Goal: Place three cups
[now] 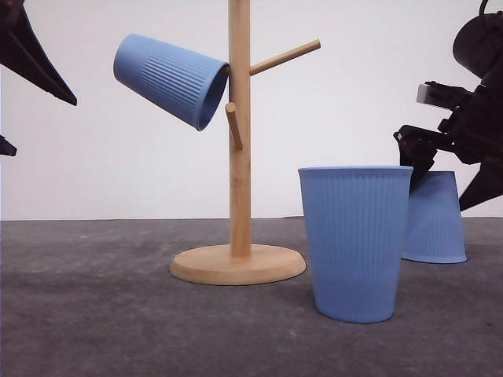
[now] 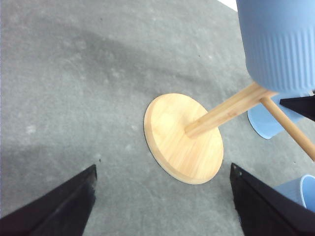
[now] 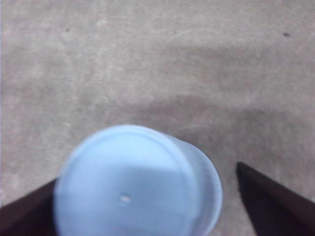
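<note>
The right claw point(image 3: 147, 206) stands spread open, apparently untouching, around an upturned cup point(image 1: 434, 216) at far right on the worktop point(image 1: 94, 314). The left claw point(image 2: 162, 201) hangs open to the left of the wooden rack point(image 1: 239, 157). One cup point(image 1: 171, 78) hangs on a peg; another point(image 1: 355, 239) stands upright nearer.

Three light-blue ribbed handleless cups. First cup point(image 1: 171, 79) hung mouth-first on wooden rack peg, tilted, base up-left, off table. Second cup point(image 1: 355, 240) upright, mouth up, toward table's front edge, right of centre. Third cup point(image 1: 435, 217) inverted, base up, behind second, nearer right edge.
</note>
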